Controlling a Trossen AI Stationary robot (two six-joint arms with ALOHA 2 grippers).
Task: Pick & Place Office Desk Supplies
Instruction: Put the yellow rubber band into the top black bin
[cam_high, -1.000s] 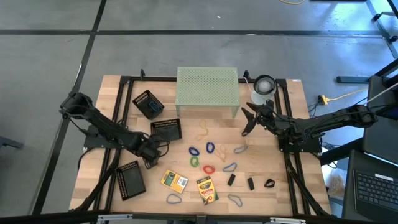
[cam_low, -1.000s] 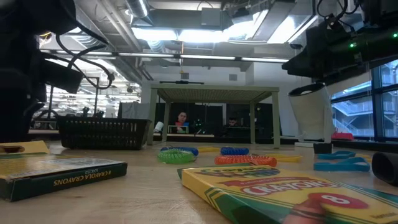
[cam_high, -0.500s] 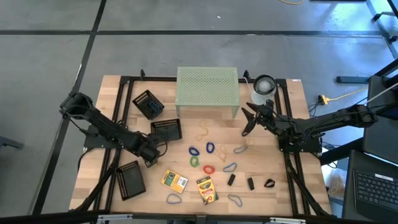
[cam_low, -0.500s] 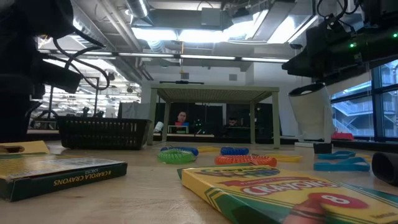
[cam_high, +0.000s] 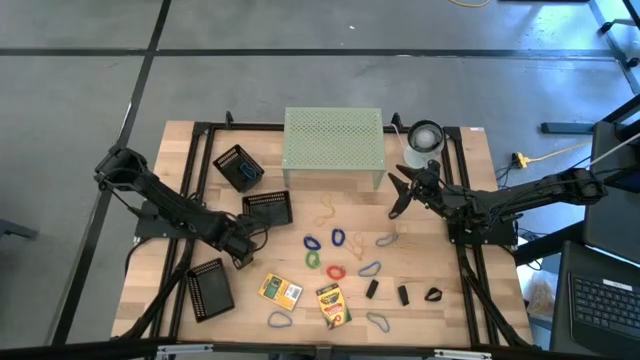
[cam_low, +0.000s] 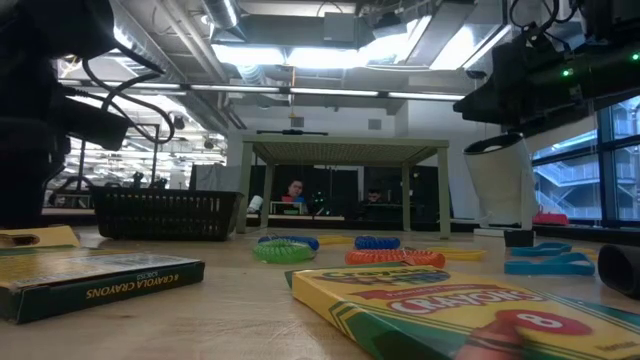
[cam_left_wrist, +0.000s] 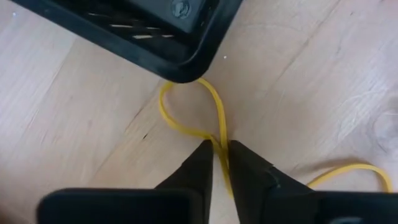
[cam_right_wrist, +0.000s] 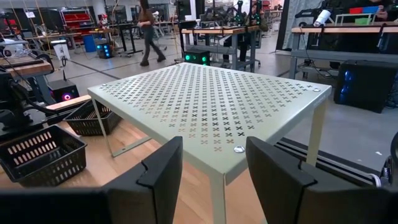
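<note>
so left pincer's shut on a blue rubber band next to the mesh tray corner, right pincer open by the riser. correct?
Not quite: the band is yellow, not blue. The left wrist view shows the left pincer shut on a yellow rubber band right at the corner of the black mesh tray. The rest holds: the right pincer is open, facing the pale green perforated riser.

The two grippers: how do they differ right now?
The left gripper is down at the table by a black mesh tray, closed on a yellow rubber band; the right gripper is raised, open and empty, facing the green riser. Both have dark fingers.
</note>
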